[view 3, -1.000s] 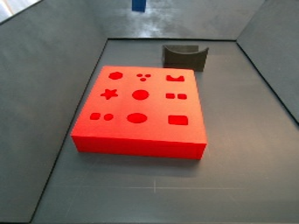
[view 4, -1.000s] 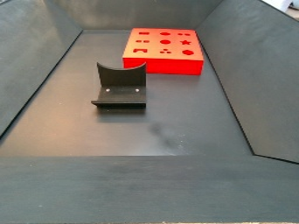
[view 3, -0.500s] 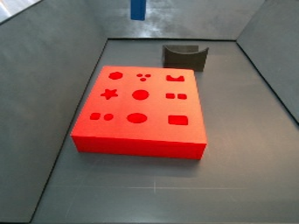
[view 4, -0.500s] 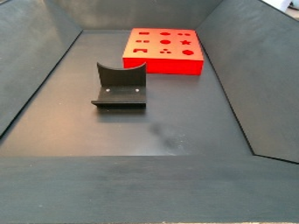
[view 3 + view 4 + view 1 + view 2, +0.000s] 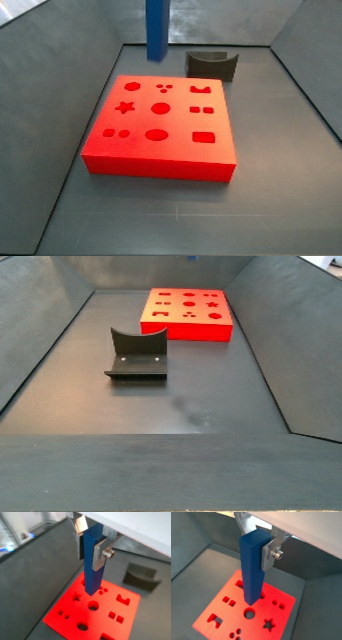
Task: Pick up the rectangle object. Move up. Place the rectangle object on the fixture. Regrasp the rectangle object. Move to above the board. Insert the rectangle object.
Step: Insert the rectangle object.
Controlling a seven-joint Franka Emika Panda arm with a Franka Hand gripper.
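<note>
Compared with a second ago, we see far more of the rectangle object [image 5: 156,28] in a side view: then only a short blue stub showed at the upper edge, now the bar hangs well down toward the board [image 5: 162,128], upright, its lower end above the far edge of the red block and clear of it. We judge that the descent toward insertion has begun; the regrasp is done, and the fixture [image 5: 138,354] stands bare and well apart. In both wrist views the gripper [image 5: 260,543] is above the board and the fingers [image 5: 102,550] are closed on the upper part of the bar, silver plates against its faces. The bar's tip hangs over the holes, not yet in one; we cannot tell which.
</note>
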